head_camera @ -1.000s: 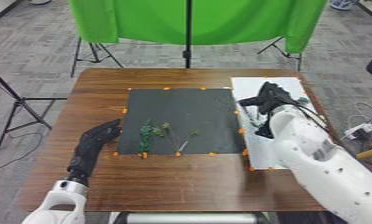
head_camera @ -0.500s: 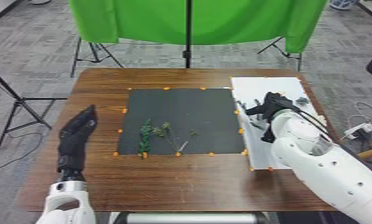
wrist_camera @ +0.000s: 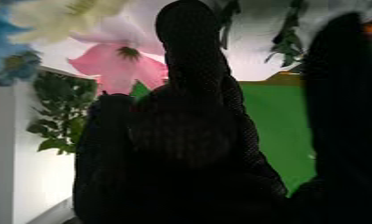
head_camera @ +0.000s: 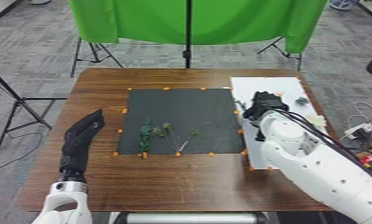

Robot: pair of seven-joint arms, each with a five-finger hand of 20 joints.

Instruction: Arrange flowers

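Left hand [head_camera: 79, 134]: its fingers lie straight and close together, pointing toward the far side; we see them over wood, beside the dark mat [head_camera: 178, 112]
Right hand [head_camera: 265, 101]: we have it over the white board [head_camera: 258, 84]; whether it is spread, pressed together or pinching something, we cannot tell
Flowers: around the right hand in the wrist view we see a pink flower [wrist_camera: 111, 57], a cream flower [wrist_camera: 49, 17] and blue flowers [wrist_camera: 0, 37], with dark green leaves [wrist_camera: 54, 112]
Greenery: on the mat's near part we find a leafy sprig [head_camera: 145, 136], thin stems with small green heads [head_camera: 166, 129] and a pale stick [head_camera: 182, 146]
Clump: a dark one [head_camera: 301, 101] sits on the board, on the right hand's outer side
Edges: our left hand has wood on both sides, between the table's left edge and the mat; our right hand is near the board's inner edge
Table [head_camera: 120, 180]: brown grained wood, with orange markers [head_camera: 125, 110] round the mat
Room: beyond the far edge we face green cloth [head_camera: 134, 22] on a black stand [head_camera: 189, 45], over grey carpet [head_camera: 40, 55]
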